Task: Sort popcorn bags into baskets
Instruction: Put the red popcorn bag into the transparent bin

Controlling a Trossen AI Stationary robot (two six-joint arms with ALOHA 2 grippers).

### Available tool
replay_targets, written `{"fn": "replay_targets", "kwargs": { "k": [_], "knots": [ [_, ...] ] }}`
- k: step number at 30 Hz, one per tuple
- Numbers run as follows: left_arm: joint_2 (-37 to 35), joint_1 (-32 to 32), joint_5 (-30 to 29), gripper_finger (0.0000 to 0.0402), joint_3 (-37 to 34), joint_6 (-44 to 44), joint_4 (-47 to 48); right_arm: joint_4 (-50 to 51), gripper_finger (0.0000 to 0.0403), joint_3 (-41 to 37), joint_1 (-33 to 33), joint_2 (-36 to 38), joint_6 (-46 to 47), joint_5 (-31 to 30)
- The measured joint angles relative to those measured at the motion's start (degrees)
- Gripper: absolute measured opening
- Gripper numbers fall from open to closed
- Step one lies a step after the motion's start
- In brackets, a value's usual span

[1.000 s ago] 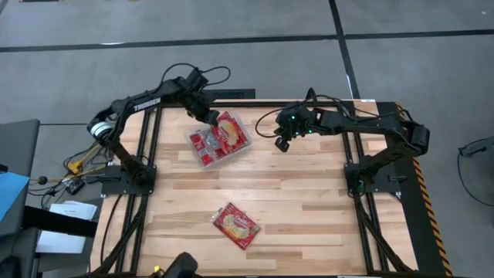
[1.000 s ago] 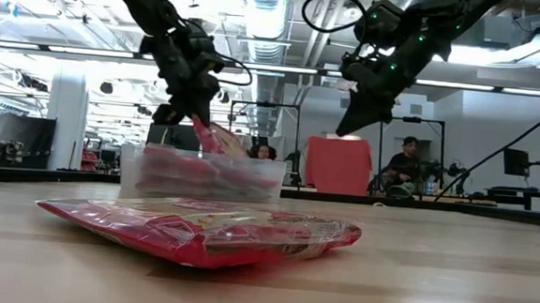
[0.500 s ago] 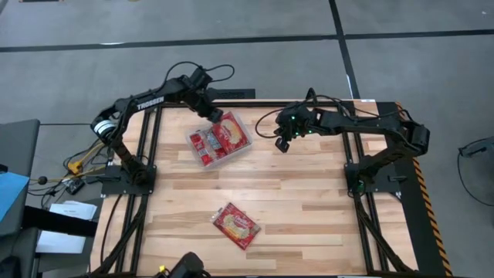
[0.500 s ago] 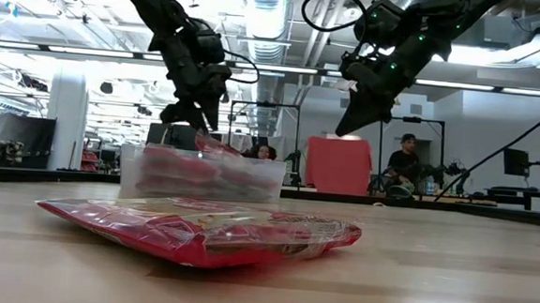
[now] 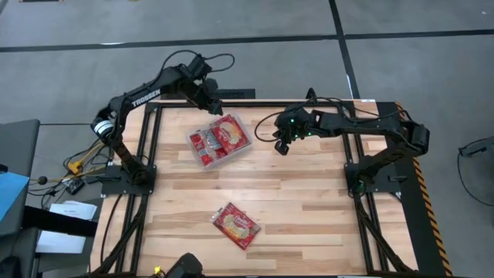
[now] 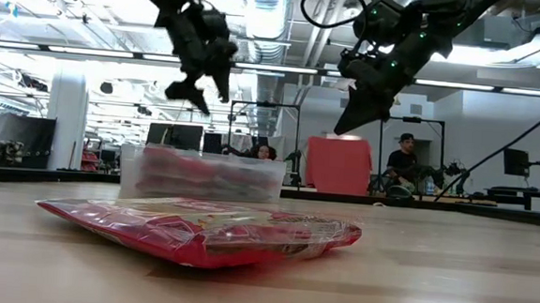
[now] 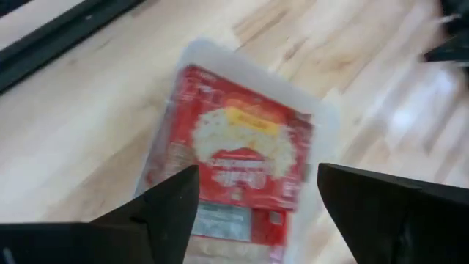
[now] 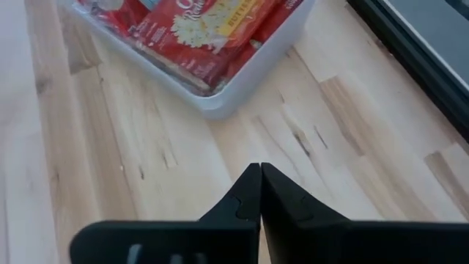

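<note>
Left gripper (image 5: 210, 99) fingers apart above filled tray (image 5: 241, 148), one packet (image 5: 235, 225) outside

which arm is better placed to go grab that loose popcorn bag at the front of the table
Left, probably, though neither is close. The left gripper hangs open and empty above the tray; the right gripper is shut. The bag lies slightly toward the left arm's side.

You're in a robotics lab: open industrial hall with exposed ceiling ducts (image 6: 260, 5), grey concrete floor (image 5: 255, 23), monitors (image 6: 515, 162), a seated person (image 6: 403, 164) at far workstations.
</note>
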State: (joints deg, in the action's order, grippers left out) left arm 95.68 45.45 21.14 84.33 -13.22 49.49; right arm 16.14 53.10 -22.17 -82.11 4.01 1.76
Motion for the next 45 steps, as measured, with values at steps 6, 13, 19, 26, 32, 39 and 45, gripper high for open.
{"fn": "replay_targets", "kwargs": {
  "k": [6,13,19,26,32,39,45],
  "knots": [
    [-1.89,-9.01,3.73,0.0253,6.81,0.43,18.02,-0.04,0.0021,0.01,3.47,0.00,0.02,3.70],
    [-10.05,-35.19,-5.68,0.0206,0.36,-18.50,15.56,-5.34,0.0033,0.02,10.48,0.02,0.02,4.63],
    [-14.40,-58.29,-25.44,0.0186,-9.33,-47.52,-1.70,-13.46,0.0029,0.13,17.79,-2.69,1.44,6.05],
    [-13.97,-75.75,-45.43,0.0186,-19.41,-75.31,-20.77,-22.97,0.0013,0.07,27.70,-12.19,4.89,10.70],
    [-13.83,-85.15,-58.55,0.0185,-29.17,-92.47,-33.25,-31.17,0.0028,0.11,34.02,-20.70,9.11,12.08],
    [-7.19,-87.55,-57.73,0.0185,-33.16,-96.97,-45.73,-42.41,0.0027,0.87,36.99,-28.67,14.27,12.00],
    [0.88,-89.11,-57.49,0.0185,-33.24,-96.54,-58.92,-42.09,0.0013,4.99,39.01,-34.46,15.06,11.78]
  ]
}}
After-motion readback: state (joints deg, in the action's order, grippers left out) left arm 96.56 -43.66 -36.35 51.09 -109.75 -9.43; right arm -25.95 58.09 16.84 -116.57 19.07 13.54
